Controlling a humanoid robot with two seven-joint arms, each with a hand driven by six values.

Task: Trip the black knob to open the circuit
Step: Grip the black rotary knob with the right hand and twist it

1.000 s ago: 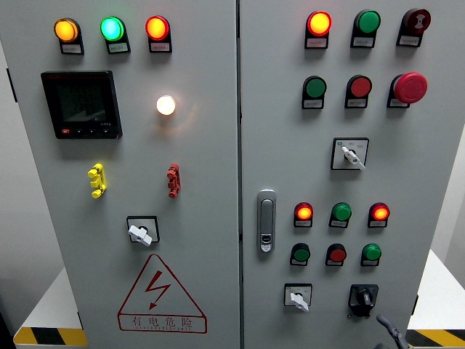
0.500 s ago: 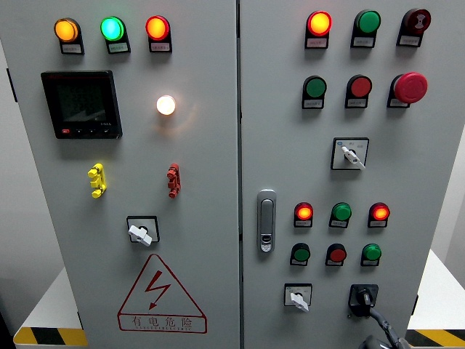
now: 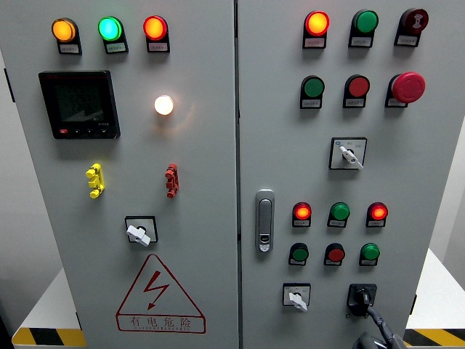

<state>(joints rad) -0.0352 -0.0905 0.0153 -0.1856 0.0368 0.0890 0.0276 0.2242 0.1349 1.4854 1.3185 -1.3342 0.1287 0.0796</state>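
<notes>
Three lamps, orange (image 3: 63, 29), green (image 3: 109, 28) and red (image 3: 154, 27), are glowing along the left door's top, above a dark meter display (image 3: 79, 104). A white bulb (image 3: 164, 105) is shining just right of it. A red lightning warning triangle (image 3: 158, 294) is sitting low on that door.

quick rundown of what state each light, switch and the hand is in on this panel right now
Top-left amber, green, red round lamps: lit.
White round lamp: lit.
Black rectangular meter display: dark.
Top-right red lamp: lit.
Red mushroom stop button: not touched.
Two red lamps flanking the green one: lit.
Black rotary knob: fingertip at it.
Right hand: one finger reaching to the knob.
</notes>
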